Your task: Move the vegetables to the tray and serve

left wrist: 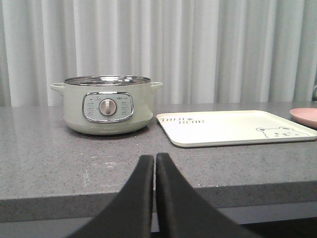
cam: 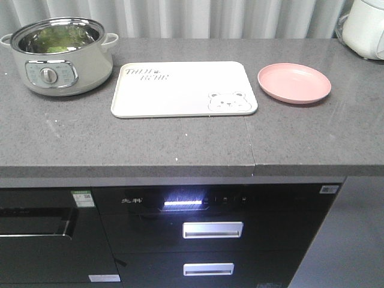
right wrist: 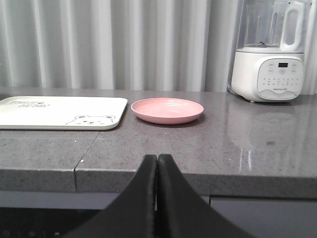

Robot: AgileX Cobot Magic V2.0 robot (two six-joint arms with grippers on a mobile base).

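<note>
Grey speckled stone makes up the worktop [cam: 180, 141] in the front view, with a pale pleated curtain [cam: 210, 18] behind it. The tray [cam: 180, 96] lies flat at the middle, cream-white with rounded corners, grey lettering at its far left corner and a bear face at its near right corner. Nothing lies on it. Left of it stands a pale green pot [cam: 60, 57] with a dial. The vegetables [cam: 57, 45] show only as a green patch inside its shiny bowl, and no leaf shape can be made out. A pink plate [cam: 294, 83] sits right of the tray, apart from it. A white appliance [cam: 366, 27] is cut off at the top right corner. Dark cabinet fronts [cam: 210, 240] fill the space below.

From the left wrist, the left pincer [left wrist: 154, 157] hangs before the worktop edge, its black fingers pressed together and holding nothing. The pot's rim hides its contents. The tray lies just right of the pot, and the plate is cut by the right edge.

From the right wrist, the right pincer [right wrist: 157, 158] is likewise pressed together and holds nothing. The tray's left end is cut off. The plate lies beside it, and a white blender [right wrist: 270, 74] stands farther right, its top out of view.
</note>
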